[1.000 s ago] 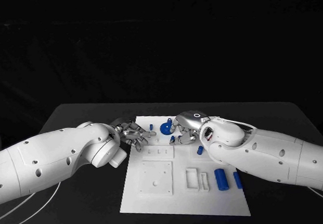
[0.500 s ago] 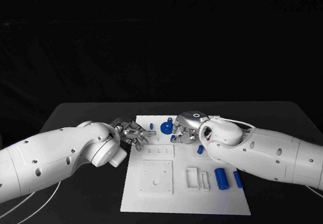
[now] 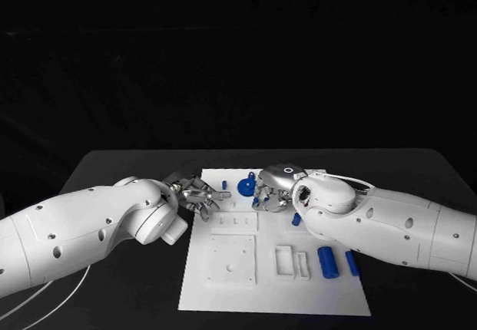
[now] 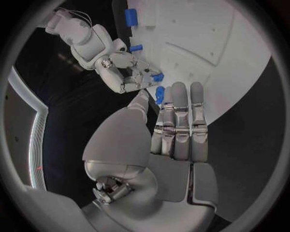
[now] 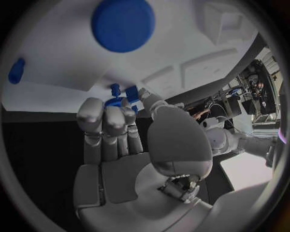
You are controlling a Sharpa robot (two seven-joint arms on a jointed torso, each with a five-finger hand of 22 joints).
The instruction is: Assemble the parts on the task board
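Observation:
The white task board point(image 3: 260, 294) lies in the middle of the black table. At its far end my right hand point(image 3: 272, 188) is curled over the board and pinches a small blue part point(image 5: 129, 92) between thumb and fingertips; the left wrist view shows that part point(image 4: 157, 77) in my right hand point(image 4: 128, 71) too. A blue disc point(image 3: 247, 187) sits just beside it on the board point(image 5: 66, 63). My left hand point(image 3: 197, 194) hovers at the board's far left corner with straight fingers point(image 4: 180, 121), holding nothing. A small blue peg point(image 3: 225, 186) stands just beyond its fingertips.
A blue cylinder point(image 3: 327, 263) and a thinner blue piece point(image 3: 349, 264) lie at the board's right side, with another small blue piece point(image 3: 296, 220) farther along. White raised blocks and recesses point(image 3: 233, 261) cover the board's middle. Black table surrounds the board.
Only the right hand has crept slightly along the board's far end. The right hand's pinch on the small blue part is unchanged, and the left hand still holds nothing.

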